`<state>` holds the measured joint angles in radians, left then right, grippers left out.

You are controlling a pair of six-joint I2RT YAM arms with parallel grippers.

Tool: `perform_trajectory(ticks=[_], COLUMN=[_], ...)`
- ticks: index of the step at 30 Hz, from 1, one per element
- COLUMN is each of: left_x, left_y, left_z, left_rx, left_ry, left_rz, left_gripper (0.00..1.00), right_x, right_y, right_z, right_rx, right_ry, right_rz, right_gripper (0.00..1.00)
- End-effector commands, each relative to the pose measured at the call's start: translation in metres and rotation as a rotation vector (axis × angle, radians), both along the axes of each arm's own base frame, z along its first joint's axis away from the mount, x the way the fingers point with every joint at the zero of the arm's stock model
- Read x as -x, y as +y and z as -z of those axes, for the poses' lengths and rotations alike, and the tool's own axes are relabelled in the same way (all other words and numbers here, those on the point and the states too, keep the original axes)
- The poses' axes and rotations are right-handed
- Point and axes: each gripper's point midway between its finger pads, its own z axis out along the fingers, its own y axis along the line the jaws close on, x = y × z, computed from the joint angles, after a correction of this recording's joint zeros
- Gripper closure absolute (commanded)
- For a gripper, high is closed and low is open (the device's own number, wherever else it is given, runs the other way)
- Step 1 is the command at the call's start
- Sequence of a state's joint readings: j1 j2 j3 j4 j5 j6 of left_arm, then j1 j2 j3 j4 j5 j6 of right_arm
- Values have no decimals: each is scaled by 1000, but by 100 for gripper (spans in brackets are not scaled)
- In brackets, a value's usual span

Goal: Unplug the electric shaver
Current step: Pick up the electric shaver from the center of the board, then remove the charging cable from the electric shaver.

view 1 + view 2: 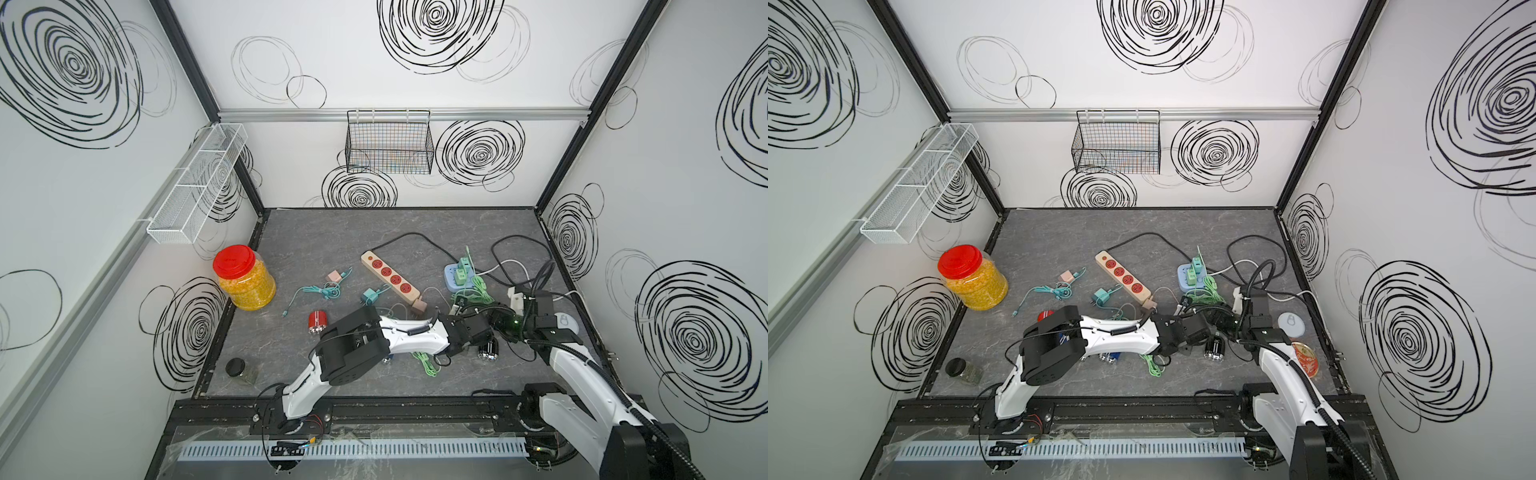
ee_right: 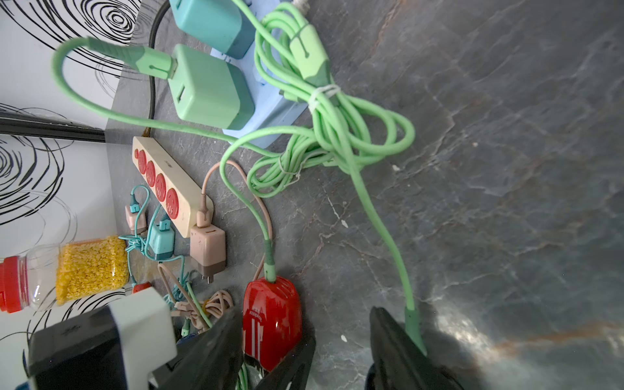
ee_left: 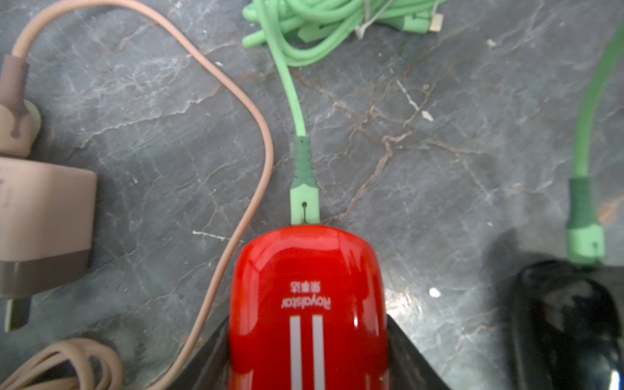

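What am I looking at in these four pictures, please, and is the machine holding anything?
This is a robot with two arms at a table, each ending in a two-fingered gripper. Two pictures look down on the whole scene from above, almost alike. The other two come from small cameras on the arms' wrists, so they show close-ups.

On the table lie a power strip, a blue socket block, a jar and a black shaver.

The left gripper has its fingers either side of a red shaver, which has a green cable plugged into it. Whether the fingers grip it, I cannot tell. The right gripper stands open and holds nothing.
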<state>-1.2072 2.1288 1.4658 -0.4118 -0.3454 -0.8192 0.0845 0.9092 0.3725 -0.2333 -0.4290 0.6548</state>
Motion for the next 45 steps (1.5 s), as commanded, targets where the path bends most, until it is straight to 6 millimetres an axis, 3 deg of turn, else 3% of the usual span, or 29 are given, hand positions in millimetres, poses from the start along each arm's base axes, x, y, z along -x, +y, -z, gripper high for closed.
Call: perform_trajectory(ticks=[1, 6, 13, 17, 25, 36, 41, 45], left_x=[1, 2, 0, 0, 5, 10, 11, 12], left_y=[-3, 0, 5, 7, 1, -4, -4, -7], left_z=[-21, -37, -54, -59, -71, -76, -84, -85], left_rx=[112, 295, 581, 624, 669, 694, 715, 720], left_ry=[7, 56, 133, 132, 125, 128, 116, 121], left_rz=[24, 51, 103, 128, 161, 182, 185, 194], left_gripper=[71, 72, 71, 72, 72, 72, 72, 72], right_x=[-1, -2, -3, -5, -17, -35, -34, -35], right_y=[8, 19, 50, 65, 75, 87, 86, 88], right_z=[-8, -15, -26, -27, -19, -18, -17, -17], right_rx=[-45, -118, -221, -217, -249, -301, -285, -294], right_ry=[-36, -65, -84, -68, -28, -5, -9, -10], right_rz=[-28, -54, -133, -169, -173, -189, -178, -181], right_gripper=[37, 37, 37, 37, 40, 65, 66, 73])
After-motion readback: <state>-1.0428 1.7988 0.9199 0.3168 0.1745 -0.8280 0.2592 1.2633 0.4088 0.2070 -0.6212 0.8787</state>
